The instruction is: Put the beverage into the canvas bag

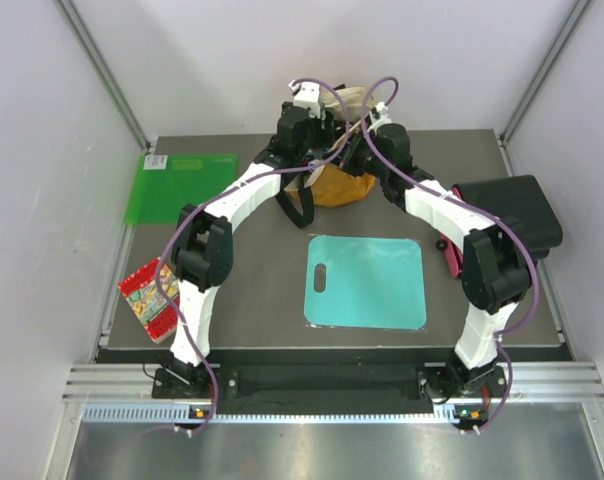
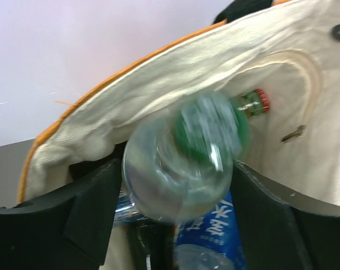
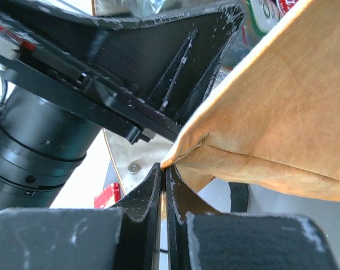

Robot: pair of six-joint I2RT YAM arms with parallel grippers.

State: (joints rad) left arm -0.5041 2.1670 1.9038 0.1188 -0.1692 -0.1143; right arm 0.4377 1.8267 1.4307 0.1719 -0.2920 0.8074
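The canvas bag (image 1: 337, 188) is mustard-yellow and stands at the back middle of the table, with both arms bent over it. In the left wrist view, its cream lining (image 2: 159, 84) fills part of the frame. A clear bottle (image 2: 181, 143) with a green label lies blurred between my left gripper's (image 2: 177, 173) wide-spread fingers, base toward the camera and inside the bag mouth. A blue-labelled bottle (image 2: 215, 225) lies below it. A red cap (image 2: 262, 100) shows deeper in. My right gripper (image 3: 164, 167) is shut on the bag's rim (image 3: 184, 153) and holds it up.
A teal cutting board (image 1: 367, 280) lies in front of the bag. A green mat (image 1: 177, 185) lies at the back left and a colourful snack packet (image 1: 150, 297) at the left edge. A black case (image 1: 512, 210) sits at the right.
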